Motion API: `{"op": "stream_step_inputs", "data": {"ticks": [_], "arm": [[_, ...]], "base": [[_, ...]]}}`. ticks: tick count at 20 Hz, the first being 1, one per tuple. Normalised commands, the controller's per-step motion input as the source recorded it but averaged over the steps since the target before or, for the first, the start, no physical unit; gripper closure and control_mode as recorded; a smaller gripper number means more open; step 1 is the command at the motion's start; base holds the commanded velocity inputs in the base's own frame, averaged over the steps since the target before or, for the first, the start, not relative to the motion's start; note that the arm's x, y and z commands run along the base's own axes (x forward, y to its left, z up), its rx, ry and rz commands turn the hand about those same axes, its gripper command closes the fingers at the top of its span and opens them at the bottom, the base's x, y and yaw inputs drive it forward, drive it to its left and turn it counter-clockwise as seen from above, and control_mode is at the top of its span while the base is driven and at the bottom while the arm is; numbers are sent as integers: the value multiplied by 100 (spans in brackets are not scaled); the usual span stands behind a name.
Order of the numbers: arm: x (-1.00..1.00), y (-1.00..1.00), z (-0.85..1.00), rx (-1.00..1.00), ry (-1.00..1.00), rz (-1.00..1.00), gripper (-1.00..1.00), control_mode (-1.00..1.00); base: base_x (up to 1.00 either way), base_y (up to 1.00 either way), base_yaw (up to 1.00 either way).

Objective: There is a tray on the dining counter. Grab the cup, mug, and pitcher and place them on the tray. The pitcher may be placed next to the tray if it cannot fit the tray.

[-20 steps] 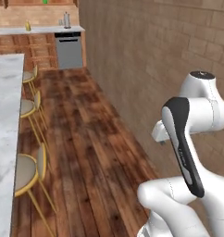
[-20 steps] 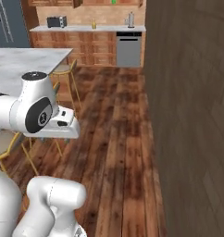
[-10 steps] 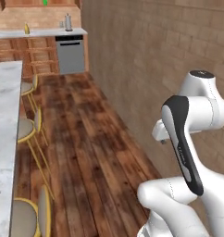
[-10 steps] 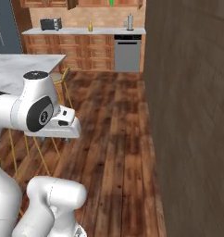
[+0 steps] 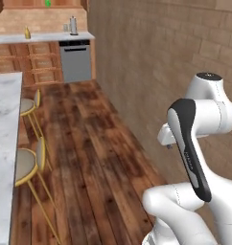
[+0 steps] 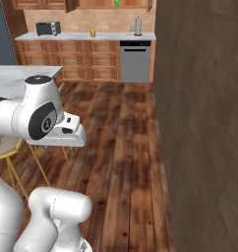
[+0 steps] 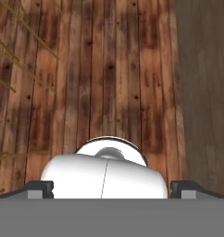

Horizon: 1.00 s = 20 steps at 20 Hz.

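The premises were a domestic kitchen, evidenced by wooden cabinets (image 6: 86,59), a steel dishwasher (image 6: 134,61), a microwave (image 6: 48,28), a marble-topped island table (image 5: 4,124) with stools (image 5: 29,165), and plank flooring (image 6: 126,147).

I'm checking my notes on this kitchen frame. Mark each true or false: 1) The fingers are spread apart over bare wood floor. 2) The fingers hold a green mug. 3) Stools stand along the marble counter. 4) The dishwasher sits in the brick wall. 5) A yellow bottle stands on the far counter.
1) True: the fingers stand wide over the wood floor.
2) False: nothing is between them.
3) True: stools line the marble counter.
4) False: the dishwasher sits under the far counter.
5) True: a yellow bottle stands there.
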Motion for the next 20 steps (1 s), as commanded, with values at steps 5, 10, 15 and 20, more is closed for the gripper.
{"op": "stream_step_inputs", "data": {"ticks": [5, 10, 15, 20], "arm": [[0, 0, 0, 0, 0, 0, -100, 100], [0, 0, 0, 0, 0, 0, -100, 100], [0, 0, 0, 0, 0, 0, -100, 100], [0, 0, 0, 0, 0, 0, -100, 100]], "base": [[100, 0, 0], [100, -4, 0], [100, -3, 0], [100, -1, 0]]}}
